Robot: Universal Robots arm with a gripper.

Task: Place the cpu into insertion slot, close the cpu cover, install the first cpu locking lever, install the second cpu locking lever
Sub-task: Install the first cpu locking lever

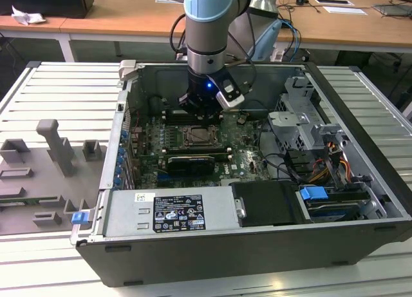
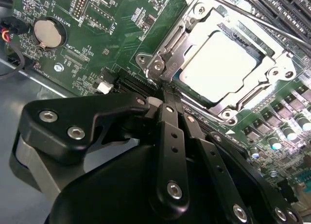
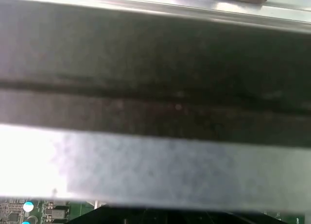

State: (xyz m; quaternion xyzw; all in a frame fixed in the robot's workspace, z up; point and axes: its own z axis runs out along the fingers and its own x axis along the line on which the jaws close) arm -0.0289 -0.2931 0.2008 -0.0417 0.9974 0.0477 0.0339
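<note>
Just beside end effector [image 2: 164, 90] (touching?): cpu cover [image 2: 192, 37]

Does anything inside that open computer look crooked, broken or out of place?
Nothing stands out. In the second wrist view the cpu lies flat and square under the cpu cover. The pincer sits at the cover's edge.
</note>
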